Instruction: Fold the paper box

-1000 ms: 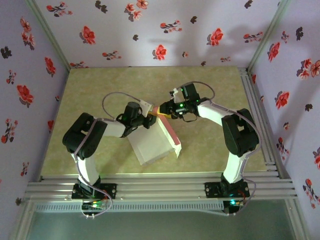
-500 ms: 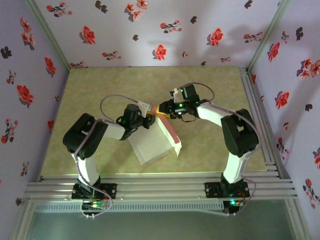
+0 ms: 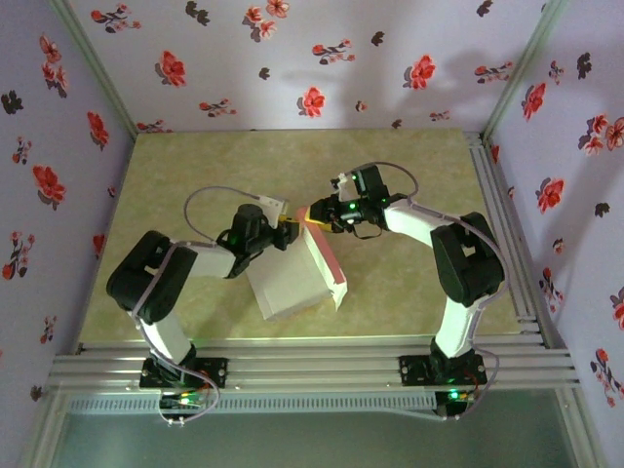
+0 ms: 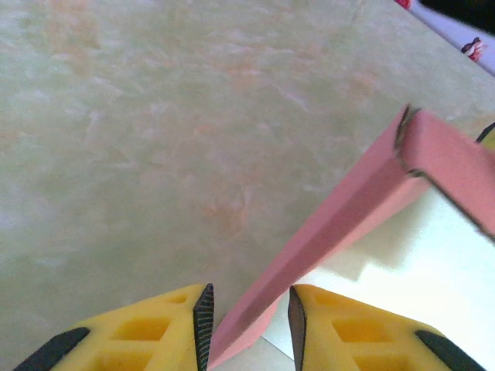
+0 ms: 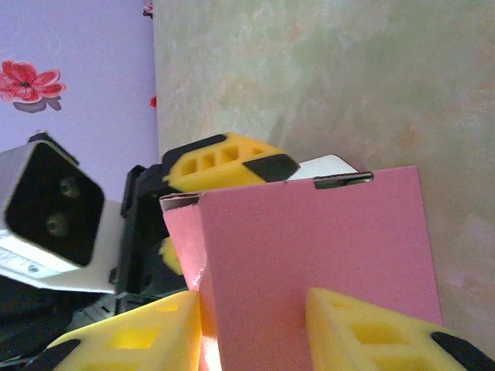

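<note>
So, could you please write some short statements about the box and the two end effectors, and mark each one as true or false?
1. A pink wall of the paper box runs between the fingers of the left end effector. True.
2. The paper box lies completely flat. False: the pink wall stands up along its right side.
3. The right end effector is at the far end of the box, close to the left one. True.
4. The table is plain white. False: it is a pale yellow-green marbled surface.
5. The large flat panel of the box shows its pale face upward. True.
</note>
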Robot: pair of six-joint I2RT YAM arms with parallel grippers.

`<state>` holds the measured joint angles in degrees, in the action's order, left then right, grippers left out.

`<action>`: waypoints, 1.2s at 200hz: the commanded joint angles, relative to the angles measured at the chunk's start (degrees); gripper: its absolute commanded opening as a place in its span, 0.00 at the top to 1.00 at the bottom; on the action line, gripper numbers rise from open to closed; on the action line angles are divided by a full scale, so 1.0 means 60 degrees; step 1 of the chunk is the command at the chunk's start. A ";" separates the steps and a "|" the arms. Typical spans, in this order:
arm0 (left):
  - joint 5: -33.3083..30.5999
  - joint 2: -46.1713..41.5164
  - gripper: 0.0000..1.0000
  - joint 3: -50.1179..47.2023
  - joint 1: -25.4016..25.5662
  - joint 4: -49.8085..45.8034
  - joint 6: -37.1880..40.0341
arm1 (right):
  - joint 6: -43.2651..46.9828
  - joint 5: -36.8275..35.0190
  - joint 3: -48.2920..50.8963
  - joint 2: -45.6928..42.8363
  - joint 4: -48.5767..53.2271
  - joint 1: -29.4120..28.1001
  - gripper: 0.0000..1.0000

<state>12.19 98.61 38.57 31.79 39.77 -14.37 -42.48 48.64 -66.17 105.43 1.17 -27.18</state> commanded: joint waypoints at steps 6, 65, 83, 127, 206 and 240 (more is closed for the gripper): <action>0.0252 -0.0655 0.68 -0.0299 -0.0152 -0.0411 -0.0002 | 0.0283 -0.0299 -0.0056 0.0078 0.0982 -0.0084 0.60; 0.1761 -0.0814 0.84 0.0028 -0.0694 -0.1054 -0.0506 | 0.0356 -0.0285 -0.0152 0.0077 0.1131 -0.0084 0.60; 0.2145 -0.0614 0.86 0.0400 -0.0695 -0.1427 -0.0425 | 0.0356 -0.0285 -0.0177 0.0080 0.1123 -0.0084 0.60; 0.2761 -0.0019 0.95 0.1015 -0.0715 -0.1472 -0.0783 | 0.0370 -0.0241 -0.0218 0.0080 0.1190 -0.0092 0.60; 0.3213 -0.0052 1.00 0.0976 -0.1101 -0.1761 -0.0565 | 0.0781 -0.0354 -0.0384 0.0139 0.1641 -0.0085 0.60; 0.3598 -0.0164 1.00 0.0679 -0.1151 -0.1590 -0.0384 | 0.0737 -0.0387 -0.0447 0.0137 0.1568 -0.0084 0.60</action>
<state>30.26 98.72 44.21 25.34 29.93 -18.09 -39.40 48.40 -68.20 105.43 6.33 -27.18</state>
